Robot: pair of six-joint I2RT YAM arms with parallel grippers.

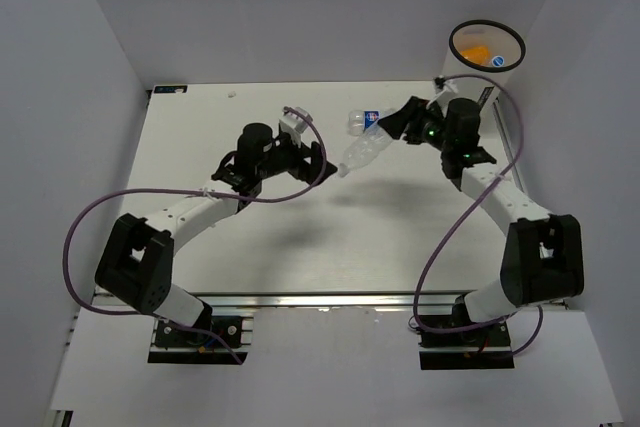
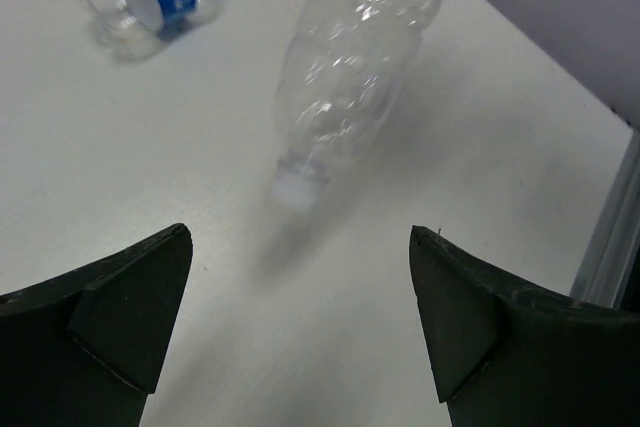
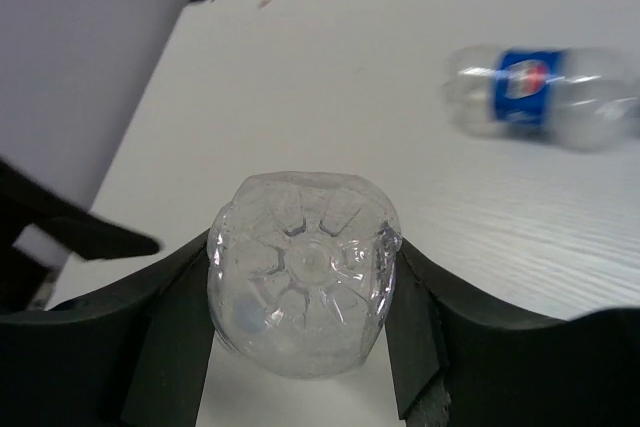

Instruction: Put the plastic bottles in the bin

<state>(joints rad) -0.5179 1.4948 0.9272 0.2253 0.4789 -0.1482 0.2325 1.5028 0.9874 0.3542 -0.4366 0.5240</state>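
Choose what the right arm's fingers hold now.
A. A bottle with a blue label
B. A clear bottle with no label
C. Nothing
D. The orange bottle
B: in the right wrist view the fingers press on both sides of the clear bottle, while the labelled bottle lies apart on the table.

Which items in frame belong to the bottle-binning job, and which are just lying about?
Job:
- clear unlabelled bottle, clamped in the right jaws
- blue-labelled bottle, lying on the table
- white bin, with an orange bottle inside

Lying about:
- purple cables
- small scrap at the table's far edge
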